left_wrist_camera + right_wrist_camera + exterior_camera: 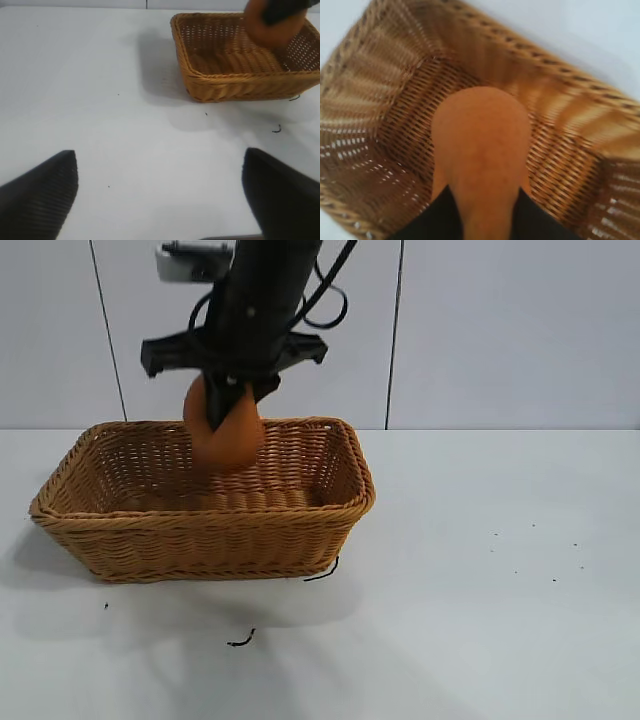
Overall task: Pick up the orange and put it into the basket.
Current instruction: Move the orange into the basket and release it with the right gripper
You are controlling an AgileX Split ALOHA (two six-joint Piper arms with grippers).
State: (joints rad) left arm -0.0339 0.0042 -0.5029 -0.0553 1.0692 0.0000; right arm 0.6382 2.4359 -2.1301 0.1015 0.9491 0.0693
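My right gripper is shut on the orange, a dull orange lump, and holds it just above the inside of the tan wicker basket, near its back wall. In the right wrist view the orange sits between the black fingers of the right gripper, over the basket's woven floor. My left gripper is open and empty over bare table, well away from the basket. That view also shows the orange held above the basket.
The basket stands on a white table with a pale panelled wall behind. Small dark scraps lie on the table in front of the basket, one at its front corner.
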